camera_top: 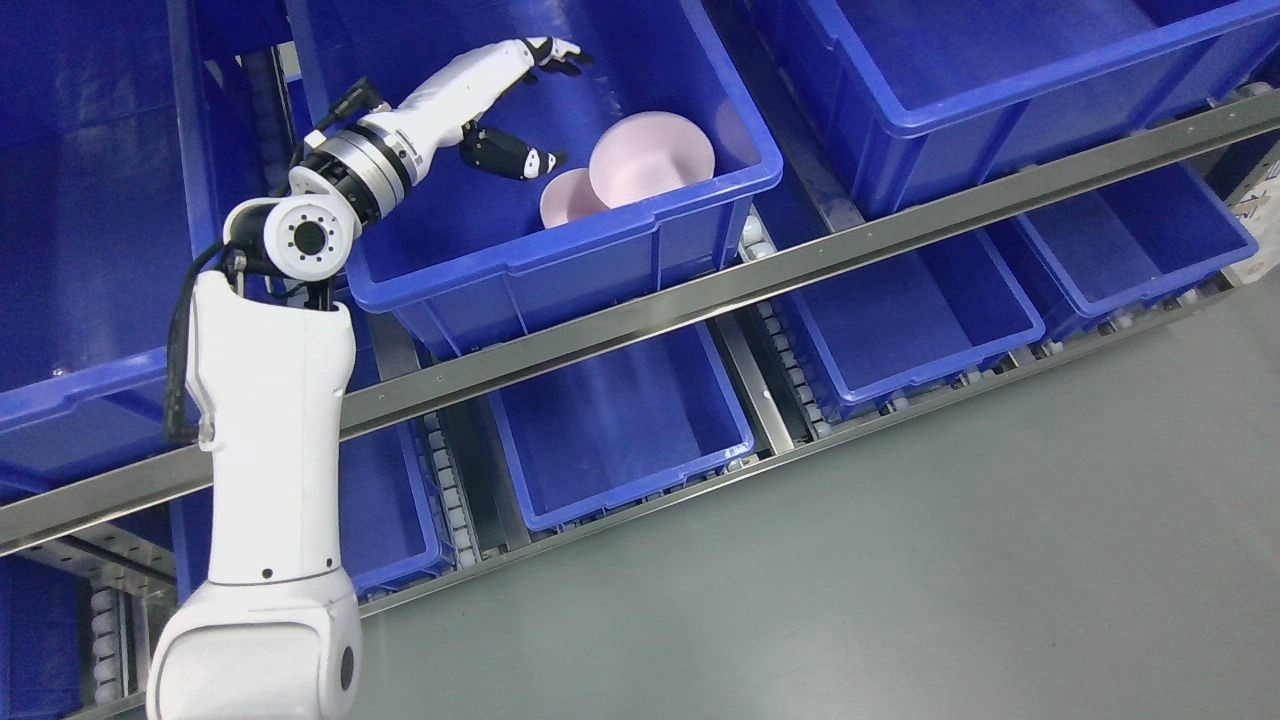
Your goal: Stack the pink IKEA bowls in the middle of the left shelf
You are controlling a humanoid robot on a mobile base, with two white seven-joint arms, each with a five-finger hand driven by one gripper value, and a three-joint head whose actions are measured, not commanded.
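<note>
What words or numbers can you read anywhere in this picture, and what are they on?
None can be read.
The white label at the right edge, beside the lower bins: it has dark marks, but they are too small and cut off to read.
The pink bowls, the blue bin that holds them and the left hand show no print.

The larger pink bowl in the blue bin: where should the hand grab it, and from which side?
Probably its near rim. The larger pink plastic bowl is tipped, with its opening facing up toward the head camera, and it leans on the smaller pink bowl. Come from the left inside the blue plastic bin, thumb in the mouth and fingers behind. The bin's right wall blocks the far side.
</note>
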